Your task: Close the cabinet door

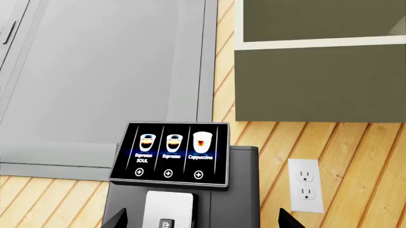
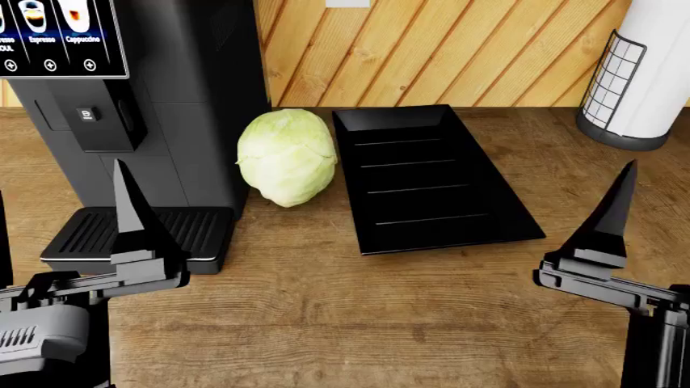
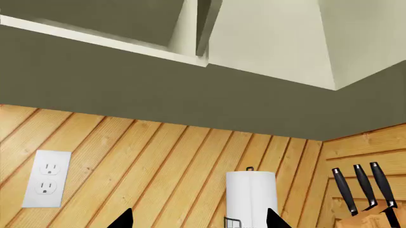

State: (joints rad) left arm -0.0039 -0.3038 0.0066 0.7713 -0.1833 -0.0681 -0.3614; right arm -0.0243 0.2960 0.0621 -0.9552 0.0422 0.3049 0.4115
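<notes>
Currently, the cabinet door (image 3: pixel 201 26) is seen ajar, edge-on, high above the table (image 2: pixel 356 307), up & fwd of the right hand (image 3: pixel 198 219), which is nearer than the left hand (image 1: pixel 203 219); both hands are spread, holding nothing.

- Tabletop (image 2: pixel 356 315): brown wood-grain surface, set against a slatted wooden wall
- Coffee machine (image 2: pixel 161 97): dark, at the left rear, with its drip tray (image 2: pixel 135 234) on the wood
- Cabbage (image 2: pixel 287 157): pale green, just beside the machine
- Black tray (image 2: pixel 426 178): shallow, ribbed, just right of the cabbage
- Paper towel holder (image 2: pixel 636 73): upright at the right rear
</notes>
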